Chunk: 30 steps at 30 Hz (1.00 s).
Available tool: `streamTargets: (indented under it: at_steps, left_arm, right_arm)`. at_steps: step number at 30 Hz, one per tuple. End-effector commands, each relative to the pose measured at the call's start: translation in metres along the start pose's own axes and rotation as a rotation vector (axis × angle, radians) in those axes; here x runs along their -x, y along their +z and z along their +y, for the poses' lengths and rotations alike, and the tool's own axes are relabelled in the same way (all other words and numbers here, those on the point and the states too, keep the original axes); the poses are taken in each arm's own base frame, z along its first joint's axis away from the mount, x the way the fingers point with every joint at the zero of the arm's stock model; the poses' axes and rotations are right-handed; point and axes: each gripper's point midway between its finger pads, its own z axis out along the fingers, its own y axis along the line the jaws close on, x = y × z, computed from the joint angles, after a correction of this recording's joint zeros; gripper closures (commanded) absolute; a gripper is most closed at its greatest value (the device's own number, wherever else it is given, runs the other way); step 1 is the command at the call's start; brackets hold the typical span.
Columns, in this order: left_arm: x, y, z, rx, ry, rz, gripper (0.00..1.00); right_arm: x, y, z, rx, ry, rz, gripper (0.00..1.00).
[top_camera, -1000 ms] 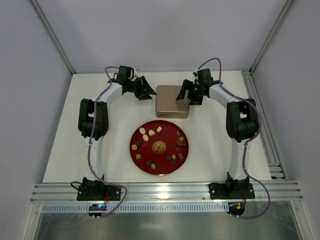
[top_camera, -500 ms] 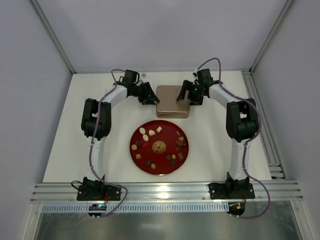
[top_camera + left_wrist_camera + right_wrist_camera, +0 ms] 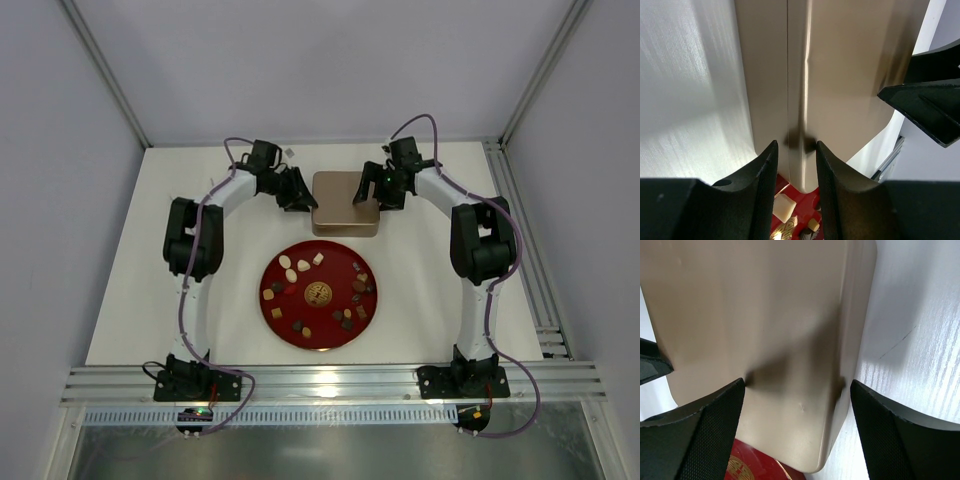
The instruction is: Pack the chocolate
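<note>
All the chocolate (image 3: 288, 262) lies on the red plate (image 3: 318, 347); none is packed. Beyond it, the gold tin (image 3: 340, 205) sits lidded. The left gripper (image 3: 795, 150) is narrowly parted astride its left edge, grip unclear. The right gripper (image 3: 795, 385) gapes wide at its right side, holding nothing.

left gripper (image 3: 299, 191) — lowered, closing in on the gold box (image 3: 345, 203) | left arm — elbow shifted right
</note>
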Motion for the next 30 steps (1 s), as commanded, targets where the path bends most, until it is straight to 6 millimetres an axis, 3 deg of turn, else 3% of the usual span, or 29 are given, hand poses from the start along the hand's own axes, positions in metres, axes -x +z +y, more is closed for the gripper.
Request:
streamTargets:
  at_steps: [1, 9, 12, 17, 19, 23, 27, 30]
  left_arm:
    - [-0.036, 0.013, 0.061, 0.235, -0.017, 0.085, 0.66]
    - [-0.054, 0.015, 0.063, 0.252, -0.011, 0.113, 0.66]
    - [-0.06, 0.013, 0.067, 0.262, -0.014, 0.123, 0.66]
    - [-0.07, 0.011, 0.074, 0.275, -0.013, 0.142, 0.66]
    - [-0.073, 0.011, 0.076, 0.281, -0.014, 0.146, 0.66]
    - [-0.069, 0.009, 0.074, 0.276, -0.002, 0.139, 0.65]
    - [-0.054, 0.005, 0.064, 0.261, 0.006, 0.113, 0.62]
    - [-0.043, 0.001, 0.055, 0.248, 0.012, 0.099, 0.6]
  right_arm:
    - [0.002, -0.001, -0.004, -0.047, -0.041, 0.004, 0.15]
    - [-0.011, 0.004, -0.012, -0.061, -0.018, 0.041, 0.36]
    - [-0.018, 0.011, -0.017, -0.058, 0.003, 0.06, 0.39]
    - [-0.028, 0.021, -0.029, -0.065, 0.035, 0.084, 0.53]
    - [-0.035, 0.021, -0.033, -0.077, 0.039, 0.092, 0.63]
    - [-0.039, 0.016, -0.032, -0.064, 0.045, 0.077, 0.64]
    - [-0.027, -0.001, -0.021, -0.038, 0.033, 0.026, 0.63]
    - [-0.019, -0.009, -0.016, -0.039, 0.016, 0.012, 0.53]
